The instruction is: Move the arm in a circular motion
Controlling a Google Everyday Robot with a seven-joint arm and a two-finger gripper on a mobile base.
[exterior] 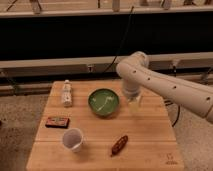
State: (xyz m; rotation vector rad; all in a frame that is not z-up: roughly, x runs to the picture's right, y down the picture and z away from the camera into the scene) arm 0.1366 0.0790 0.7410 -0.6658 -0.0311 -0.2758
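Observation:
The large white arm (165,85) with small dark dots reaches in from the right edge and bends at a bulbous joint above the far right part of the wooden table (150,135). The gripper (134,100) hangs below that joint, just right of the green bowl (104,102), close above the tabletop. It holds nothing that I can see.
On the table lie a small white bottle (66,93) at the far left, a dark red flat packet (57,122) at the left, a white cup (73,139) near the front and a brown snack (119,145) front centre. A dark railing runs behind the table.

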